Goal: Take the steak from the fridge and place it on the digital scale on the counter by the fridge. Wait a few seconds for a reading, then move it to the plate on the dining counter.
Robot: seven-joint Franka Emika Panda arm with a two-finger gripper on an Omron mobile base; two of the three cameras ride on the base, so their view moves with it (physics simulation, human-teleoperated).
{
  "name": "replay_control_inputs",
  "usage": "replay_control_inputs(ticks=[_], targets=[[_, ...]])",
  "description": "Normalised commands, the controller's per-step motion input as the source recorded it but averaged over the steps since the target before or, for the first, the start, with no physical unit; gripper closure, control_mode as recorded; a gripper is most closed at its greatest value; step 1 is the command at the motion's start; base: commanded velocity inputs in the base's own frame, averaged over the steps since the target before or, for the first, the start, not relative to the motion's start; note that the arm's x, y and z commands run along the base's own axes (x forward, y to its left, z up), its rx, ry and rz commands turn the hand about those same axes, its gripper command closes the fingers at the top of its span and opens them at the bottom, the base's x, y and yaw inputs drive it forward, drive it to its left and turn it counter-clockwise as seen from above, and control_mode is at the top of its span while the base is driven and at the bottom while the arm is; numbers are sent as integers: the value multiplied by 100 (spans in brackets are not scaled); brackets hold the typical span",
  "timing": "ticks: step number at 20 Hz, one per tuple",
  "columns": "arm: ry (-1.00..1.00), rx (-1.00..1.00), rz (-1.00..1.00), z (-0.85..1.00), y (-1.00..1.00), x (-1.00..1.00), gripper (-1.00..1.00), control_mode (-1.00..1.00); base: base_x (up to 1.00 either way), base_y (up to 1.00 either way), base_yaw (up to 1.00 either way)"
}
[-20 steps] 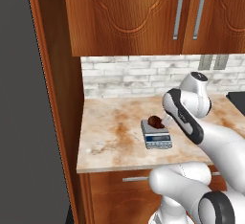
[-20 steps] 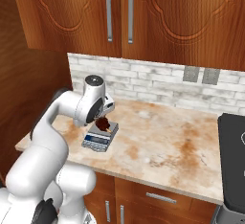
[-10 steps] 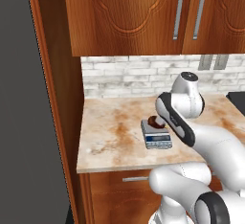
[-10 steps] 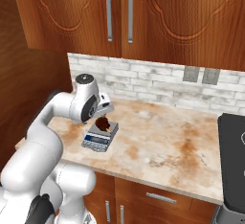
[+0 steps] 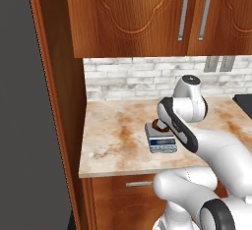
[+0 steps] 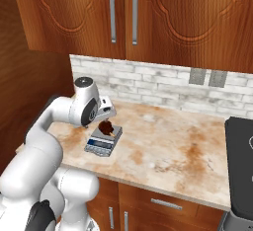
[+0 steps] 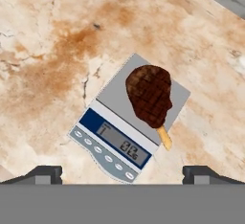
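Observation:
The steak [image 7: 149,95], dark red-brown with a pale bone end, lies on the grey digital scale [image 7: 115,86], whose blue display [image 7: 116,142] shows digits. The scale [image 5: 160,139] sits on the narrow marbled counter [image 5: 113,135], with the steak [image 5: 158,124] on its far half. My gripper [image 7: 123,174] hangs above the scale, open, its fingertips [image 7: 47,173] wide apart and holding nothing. From the right base, the steak [image 6: 105,128] rests on the scale [image 6: 101,144] just below my hand [image 6: 105,107].
A brick backsplash [image 6: 163,84] and brown upper cabinets [image 5: 147,13] stand behind the counter. A tall wooden panel [image 5: 54,101] bounds it on the left. A dark stove top [image 6: 242,166] lies at the right. Bare stone [image 6: 173,146] stretches right of the scale.
My hand has shifted over the steak, and the arm's upper joint has swung leftward. The steak stays on the scale.

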Motion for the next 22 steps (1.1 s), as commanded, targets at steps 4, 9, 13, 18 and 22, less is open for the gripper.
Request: replay_control_inputs(ticks=[4,9,13,18,22], targets=[[0,0,0,-2,1,1,-100,-100,0,0,0],[0,0,0,-2,0,2,-100,-100,0,0,0],[0,0,0,-4,0,8,-100,-100,0,0,0],[0,0,0,-2,0,5,-100,-100,0,0,0],[0,0,0,-1,0,7,-100,-100,0,0,0]])
